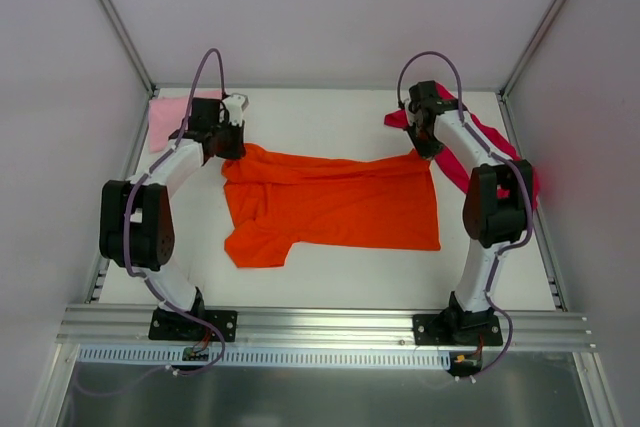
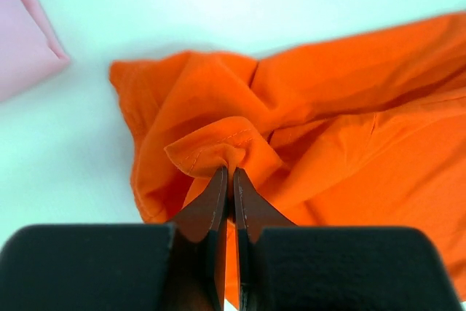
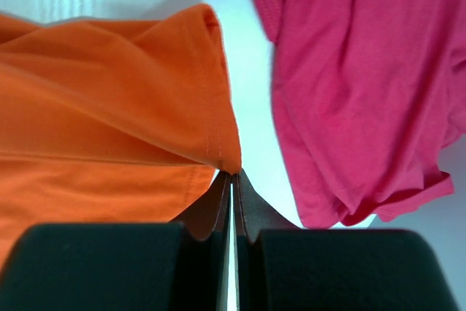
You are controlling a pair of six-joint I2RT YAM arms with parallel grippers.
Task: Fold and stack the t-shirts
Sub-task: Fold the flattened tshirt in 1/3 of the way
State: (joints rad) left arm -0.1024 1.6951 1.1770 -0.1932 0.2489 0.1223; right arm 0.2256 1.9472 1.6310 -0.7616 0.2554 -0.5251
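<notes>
The orange t-shirt [image 1: 335, 205] lies spread in the middle of the table. My left gripper [image 1: 228, 139] is shut on a bunched fold at its far left corner [image 2: 218, 152]. My right gripper [image 1: 428, 144] is shut on its far right hem corner [image 3: 229, 159]. The light pink t-shirt [image 1: 167, 119] lies folded at the far left and shows in the left wrist view [image 2: 22, 41]. The magenta t-shirt [image 1: 490, 143] lies crumpled at the far right, partly under my right arm, and shows in the right wrist view [image 3: 357, 85].
White walls enclose the table on three sides. An aluminium rail [image 1: 320, 325] runs along the near edge with both arm bases bolted to it.
</notes>
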